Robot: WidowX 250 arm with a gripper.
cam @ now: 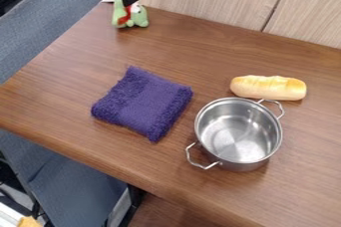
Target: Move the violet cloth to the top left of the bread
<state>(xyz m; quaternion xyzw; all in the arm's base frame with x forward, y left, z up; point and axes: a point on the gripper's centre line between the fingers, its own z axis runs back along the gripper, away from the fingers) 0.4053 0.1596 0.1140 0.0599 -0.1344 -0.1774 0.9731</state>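
Cloth (pixel 143 102) not at its goal.
It lies left of the bread (pixel 268 87); the whole move remains. Gripper (pixel 129 2) far upper left of the bread, jaws' spread impossible to tell.

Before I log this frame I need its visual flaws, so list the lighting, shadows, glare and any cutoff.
Camera view: soft, even light overall; bright glints on the rim and inner base of the steel pot; a faint sheen on the wooden table; soft shading beside the bread; the dark pincer cut off by the top edge.
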